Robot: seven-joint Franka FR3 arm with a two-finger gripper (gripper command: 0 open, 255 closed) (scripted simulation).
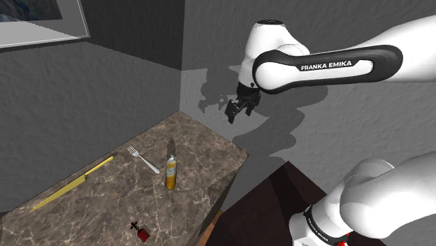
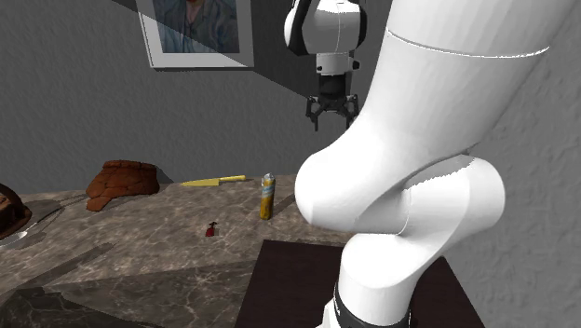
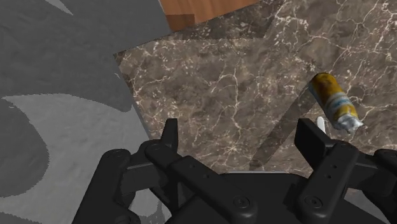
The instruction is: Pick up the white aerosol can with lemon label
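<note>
While its fingers (image 3: 170, 130) stand wide apart and empty, the gripper (image 1: 237, 110) hangs high over a corner of the counter (image 1: 209, 150). The can (image 1: 171, 173), upright at the shoulder view's lower middle, looks light, stiff and slick; mid-body seems the best hold. That view gives a fork (image 1: 143, 159) beside it; the second exterior view, a brown lump (image 2: 121, 182) at left.

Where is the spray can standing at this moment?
In the shoulder view the spray can stands upright on the marble counter, just right of the handle of the fork; the open claw hangs higher up, apart from it.
</note>
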